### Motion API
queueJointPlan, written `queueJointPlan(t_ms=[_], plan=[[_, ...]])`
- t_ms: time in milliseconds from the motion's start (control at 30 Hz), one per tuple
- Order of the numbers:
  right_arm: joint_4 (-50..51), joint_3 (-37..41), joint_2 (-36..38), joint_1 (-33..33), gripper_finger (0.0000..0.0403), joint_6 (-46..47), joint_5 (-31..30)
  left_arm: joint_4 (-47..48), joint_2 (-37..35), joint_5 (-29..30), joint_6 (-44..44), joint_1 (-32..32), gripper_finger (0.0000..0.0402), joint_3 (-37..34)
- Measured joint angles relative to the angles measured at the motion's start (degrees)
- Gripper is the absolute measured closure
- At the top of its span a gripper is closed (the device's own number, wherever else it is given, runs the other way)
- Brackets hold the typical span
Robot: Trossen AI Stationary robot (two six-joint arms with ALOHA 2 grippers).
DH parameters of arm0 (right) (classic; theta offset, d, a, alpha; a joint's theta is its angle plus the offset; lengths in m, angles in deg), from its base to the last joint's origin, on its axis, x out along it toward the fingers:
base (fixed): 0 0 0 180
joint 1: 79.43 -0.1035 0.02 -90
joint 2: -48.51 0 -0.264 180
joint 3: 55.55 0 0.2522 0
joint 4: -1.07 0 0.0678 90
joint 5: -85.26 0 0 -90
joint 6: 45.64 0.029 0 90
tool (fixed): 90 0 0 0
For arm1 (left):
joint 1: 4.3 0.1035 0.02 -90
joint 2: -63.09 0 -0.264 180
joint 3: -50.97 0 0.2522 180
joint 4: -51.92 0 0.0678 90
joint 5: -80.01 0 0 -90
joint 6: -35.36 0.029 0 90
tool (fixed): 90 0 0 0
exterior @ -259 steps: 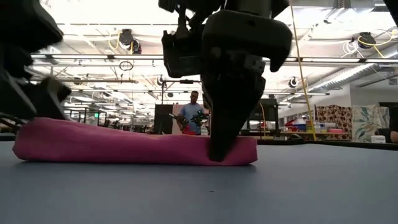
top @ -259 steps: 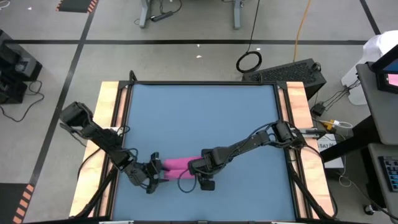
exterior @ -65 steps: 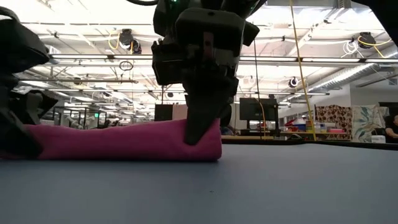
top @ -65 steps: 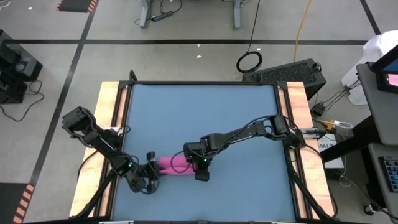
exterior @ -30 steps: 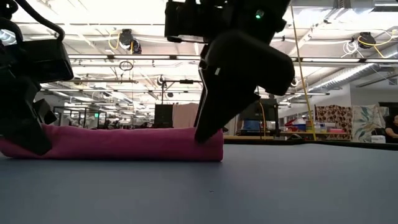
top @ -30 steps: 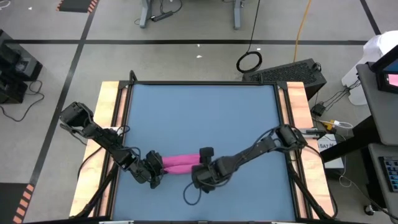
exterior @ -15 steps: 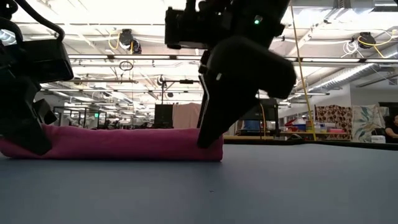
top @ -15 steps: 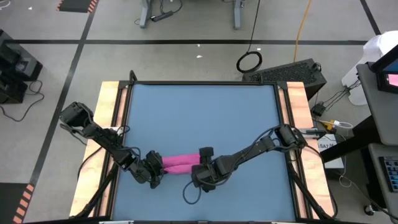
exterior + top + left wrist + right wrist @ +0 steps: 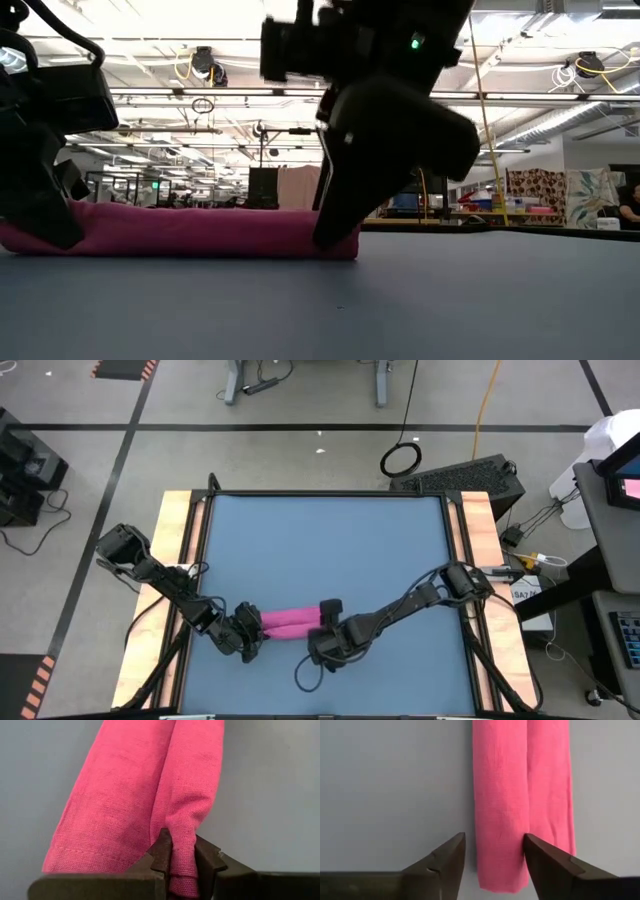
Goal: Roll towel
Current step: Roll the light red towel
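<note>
The magenta towel [image 9: 290, 622] lies as a long narrow bundle on the blue table [image 9: 320, 540] near its front edge, with two lengthwise ridges side by side [image 9: 520, 780]. My left gripper [image 9: 250, 632] is shut on its left end [image 9: 140, 785]. My right gripper [image 9: 322, 628] stands open over the right end [image 9: 190, 232]. One ridge lies between its fingers [image 9: 492, 855]; one finger is beside the towel over bare table, the other over the groove between the ridges. My left gripper pinches one ridge of the towel at its left end [image 9: 182, 840] between its two fingers. The fingers slant down from the table's left and lie along the towel. The towel rests flat on the table, slack. My right gripper: one finger [image 9: 540, 857] overlaps the groove at the towel's right end; I cannot tell whether it touches.
Wooden rails [image 9: 180, 540] run along the table's left and right sides. Bare blue tabletop stretches from the towel to the far edge. Cables hang from the right arm [image 9: 305, 670] near the front edge.
</note>
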Motion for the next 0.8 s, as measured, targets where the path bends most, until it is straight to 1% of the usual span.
queueJointPlan(t_ms=[133, 300, 400, 500, 600, 700, 800], plan=[[-0.10, 0.00, -0.84, 1.22, 0.0245, -0.47, 2.76, 0.00, 0.00, -0.02, -0.33, 0.00, 0.0352, 0.00], [-0.40, 0.00, -1.01, 2.76, 0.0308, -0.71, 5.46, 0.00, 0.00, -0.06, 0.05, 0.00, 0.0352, 0.00], [-0.49, -0.04, -1.03, 4.42, 0.0348, -1.51, 9.32, -0.06, 0.00, -0.07, 1.31, 0.00, 0.0352, 0.00], [-0.75, -0.07, -0.92, 6.32, 0.0379, -1.96, 14.30, -0.07, 0.00, -0.06, 2.50, 0.00, 0.0352, 0.00], [-0.83, -0.09, -0.83, 8.29, 0.0393, -1.85, 19.96, -0.18, 0.00, -0.04, 4.22, 0.00, 0.0352, 0.00], [-0.86, -0.09, -0.83, 10.10, 0.0394, -1.50, 25.22, -1.66, 0.12, 0.82, 7.12, -0.64, 0.0349, -0.15], [-0.86, -0.09, -0.84, 12.27, 0.0389, -1.05, 30.65, -2.99, -0.76, 1.23, 11.64, -1.60, 0.0326, -0.26]])
